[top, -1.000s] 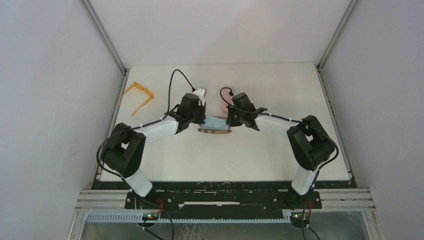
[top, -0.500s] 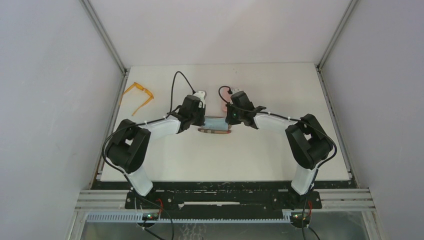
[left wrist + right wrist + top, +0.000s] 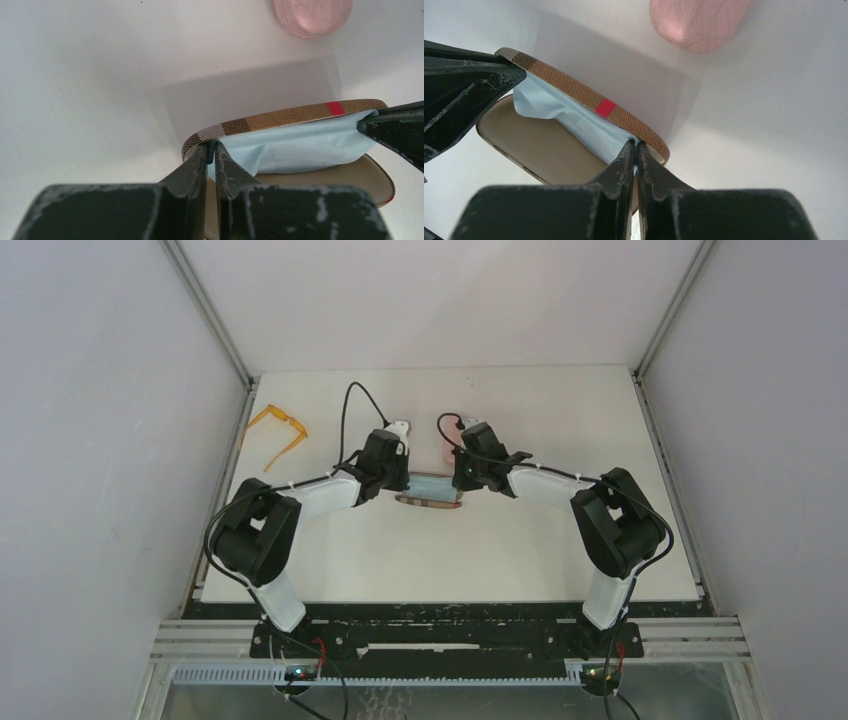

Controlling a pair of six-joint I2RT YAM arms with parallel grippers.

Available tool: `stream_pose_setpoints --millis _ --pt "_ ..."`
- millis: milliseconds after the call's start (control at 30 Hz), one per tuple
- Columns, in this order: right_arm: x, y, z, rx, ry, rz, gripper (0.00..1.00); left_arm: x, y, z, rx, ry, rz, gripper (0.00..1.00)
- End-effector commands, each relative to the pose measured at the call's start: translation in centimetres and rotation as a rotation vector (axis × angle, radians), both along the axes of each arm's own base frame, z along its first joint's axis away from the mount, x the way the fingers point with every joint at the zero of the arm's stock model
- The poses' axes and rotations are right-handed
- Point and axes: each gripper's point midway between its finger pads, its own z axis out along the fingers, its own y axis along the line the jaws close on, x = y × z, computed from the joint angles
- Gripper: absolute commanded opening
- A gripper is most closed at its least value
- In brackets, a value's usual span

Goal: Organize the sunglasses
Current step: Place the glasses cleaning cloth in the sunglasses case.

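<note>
The orange sunglasses (image 3: 278, 430) lie unfolded at the table's far left, away from both arms. At the table's middle an open brown plaid case (image 3: 430, 503) holds a light-blue cloth (image 3: 300, 147) stretched across its beige inside. My left gripper (image 3: 213, 145) pinches the cloth's left corner at the case's rim (image 3: 280, 116), its jaws a hair apart. My right gripper (image 3: 635, 144) is shut on the cloth's (image 3: 574, 117) right corner beside the lid's red stripe (image 3: 605, 107). What lies under the cloth is hidden.
A pink oblong case (image 3: 447, 448) lies just behind the plaid case, between the two wrists; it also shows in the left wrist view, pink case (image 3: 312, 17), and the right wrist view, pink case (image 3: 696, 22). A metal rail runs along the table's left edge (image 3: 240, 430).
The left arm's elbow shifted a little to the right a second ago and then held. Both grippers have stayed at the ends of the plaid case with the cloth between them.
</note>
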Motion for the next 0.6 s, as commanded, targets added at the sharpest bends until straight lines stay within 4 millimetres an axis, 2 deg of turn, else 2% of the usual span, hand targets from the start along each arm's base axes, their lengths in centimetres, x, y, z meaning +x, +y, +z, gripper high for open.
stream_pose_setpoints --millis 0,167,333,567 --pt "1.2 0.1 1.7 0.002 -0.051 -0.002 0.04 1.9 -0.5 2.7 -0.046 -0.073 0.024 0.16" --pt "1.2 -0.3 2.2 -0.004 -0.067 -0.009 0.14 1.8 -0.5 3.2 -0.052 -0.082 0.023 0.27" --pt "1.2 -0.8 3.5 -0.011 -0.100 -0.016 0.24 1.8 -0.6 4.3 -0.071 -0.101 0.020 0.32" --pt "0.4 -1.9 5.4 -0.020 -0.144 -0.022 0.30 1.4 -0.6 6.7 -0.104 -0.140 0.014 0.37"
